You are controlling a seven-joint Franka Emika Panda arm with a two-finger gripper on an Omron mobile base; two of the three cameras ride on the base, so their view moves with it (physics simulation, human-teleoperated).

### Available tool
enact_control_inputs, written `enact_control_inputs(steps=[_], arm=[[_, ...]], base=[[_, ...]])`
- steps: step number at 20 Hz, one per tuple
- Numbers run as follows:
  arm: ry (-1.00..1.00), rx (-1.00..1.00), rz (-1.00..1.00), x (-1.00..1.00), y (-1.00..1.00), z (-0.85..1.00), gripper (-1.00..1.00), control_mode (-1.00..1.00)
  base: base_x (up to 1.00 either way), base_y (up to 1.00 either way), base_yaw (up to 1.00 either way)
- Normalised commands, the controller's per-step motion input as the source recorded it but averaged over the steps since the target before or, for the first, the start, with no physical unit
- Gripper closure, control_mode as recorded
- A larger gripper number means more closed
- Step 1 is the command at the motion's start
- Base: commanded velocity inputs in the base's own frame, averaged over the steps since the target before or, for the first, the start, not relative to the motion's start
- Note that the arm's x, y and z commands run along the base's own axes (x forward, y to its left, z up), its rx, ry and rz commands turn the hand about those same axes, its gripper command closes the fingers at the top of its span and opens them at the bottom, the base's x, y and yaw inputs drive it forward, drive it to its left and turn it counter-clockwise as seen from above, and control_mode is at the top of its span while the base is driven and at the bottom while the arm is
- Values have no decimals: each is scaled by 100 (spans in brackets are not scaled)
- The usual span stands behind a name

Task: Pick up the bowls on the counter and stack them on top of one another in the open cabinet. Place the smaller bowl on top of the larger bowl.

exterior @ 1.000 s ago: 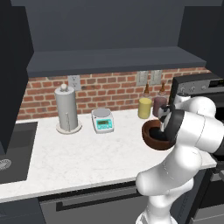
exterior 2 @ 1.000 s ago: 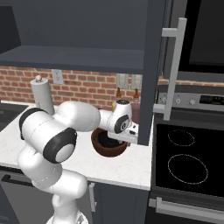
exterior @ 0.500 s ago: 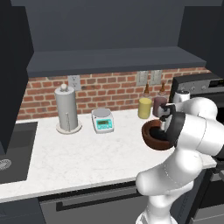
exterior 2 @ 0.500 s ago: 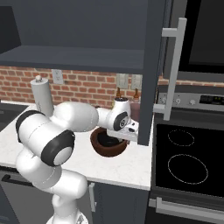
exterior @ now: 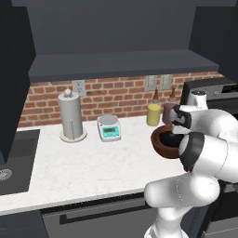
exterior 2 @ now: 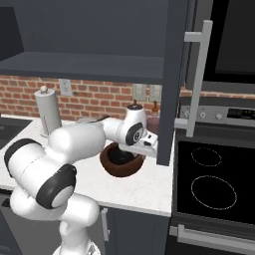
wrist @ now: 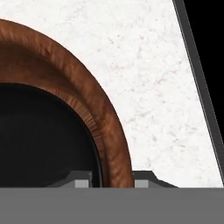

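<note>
The larger bowl [exterior: 163,141], reddish-brown with a dark inside, rests at the right end of the white counter [exterior: 83,167]. In the right base view my gripper [exterior 2: 135,151] reaches down onto the right rim of the larger bowl [exterior 2: 121,160]. The hand view shows my gripper [wrist: 112,183] astride the bowl's rim [wrist: 114,144], one fingertip inside and one outside, only the outer one against the wood. The open cabinet [exterior: 121,62] spans the wall above the counter, its shelf [exterior 2: 84,64] bare. The smaller black bowl sits inside the larger bowl.
A paper towel holder [exterior: 70,116], a kitchen scale [exterior: 109,128], a yellow jar [exterior: 154,114] and a maroon jar [exterior: 167,110] stand along the brick wall. A sink [exterior: 9,158] lies at the left. A dark cabinet door [exterior 2: 172,84] and the stove [exterior 2: 214,184] border the bowl's right.
</note>
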Motion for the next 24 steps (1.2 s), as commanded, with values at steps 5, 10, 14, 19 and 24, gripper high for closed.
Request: enact_control_inputs(steps=[5, 10, 14, 19, 24], arm=[[-12, 0, -5, -17, 5, 56, 100, -100], [-6, 0, -13, -37, 1, 83, 100, -100], [-7, 3, -12, -93, 0, 99, 100, -100], [-4, 2, -8, -100, 1, 100, 100, -100], [-16, 4, -5, -94, 26, 93, 100, -100]], base=[[0, 0, 0], [0, 0, 0], [0, 0, 0], [0, 0, 0], [0, 0, 0]])
